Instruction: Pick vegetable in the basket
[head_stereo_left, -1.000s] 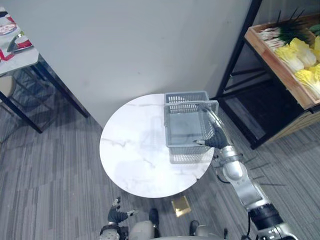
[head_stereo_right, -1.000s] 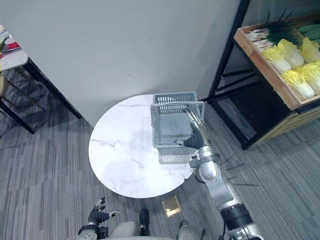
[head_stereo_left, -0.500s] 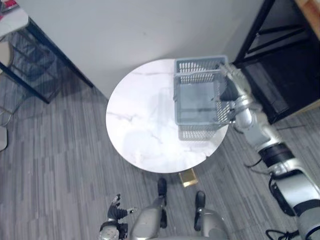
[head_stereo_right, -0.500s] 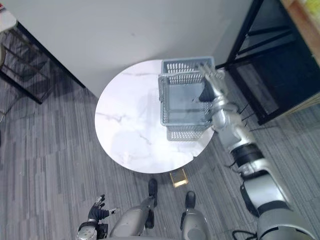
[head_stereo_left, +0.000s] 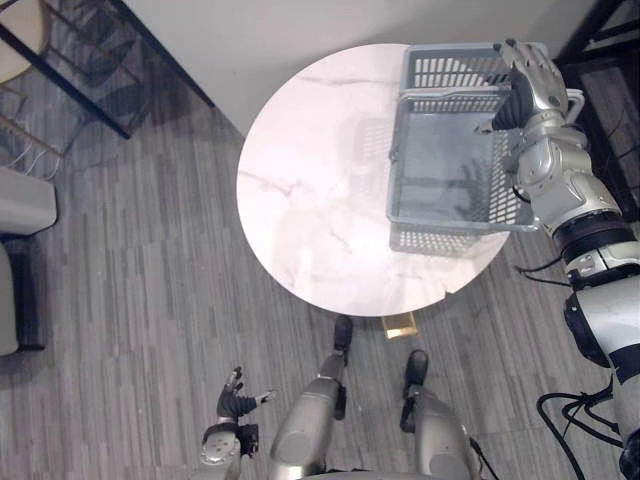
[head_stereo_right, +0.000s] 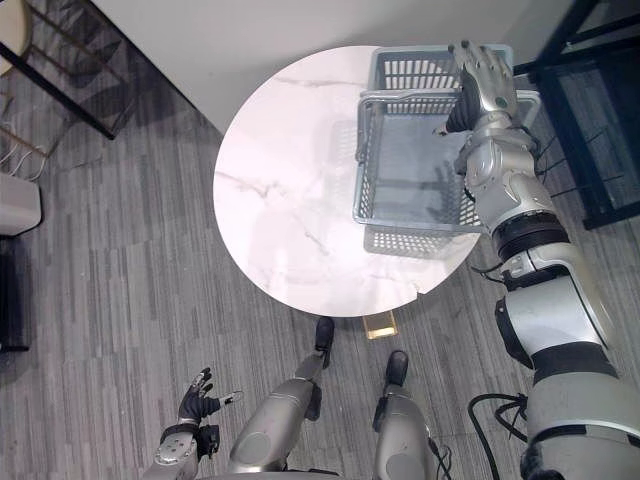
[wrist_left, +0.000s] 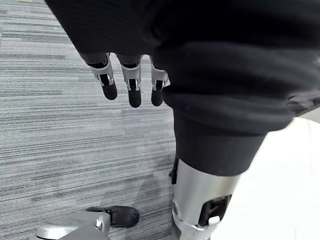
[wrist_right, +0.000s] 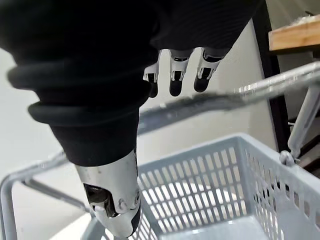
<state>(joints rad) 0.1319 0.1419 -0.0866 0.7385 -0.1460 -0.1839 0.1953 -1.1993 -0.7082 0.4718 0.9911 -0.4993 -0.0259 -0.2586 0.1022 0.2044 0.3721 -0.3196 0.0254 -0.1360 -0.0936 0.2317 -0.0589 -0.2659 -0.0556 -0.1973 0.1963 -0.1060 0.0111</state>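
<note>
Right hand (head_stereo_right: 482, 85) fingers (wrist_right: 176, 75) noted straight, nothing gripped. Basket (head_stereo_right: 410, 180) handle (wrist_right: 200, 104) seen just beneath fingertips. Basket found empty, on table (head_stereo_right: 290, 200). Left hand (wrist_left: 131, 85) fingers relaxed. Vegetable picking judged not begun.

Grey slotted plastic basket (head_stereo_left: 450, 238), grey plastic handle (wrist_right: 210, 101), glossy white marbled table (head_stereo_left: 310, 180), matt grey floor (head_stereo_left: 130, 260)

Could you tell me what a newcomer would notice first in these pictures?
The empty grey basket stands on the far right part of the round white marble table, bright against the grey floor. The right hand reaches over its far end by the raised handle, fingers straight; the left hand hangs open low near the floor.
</note>
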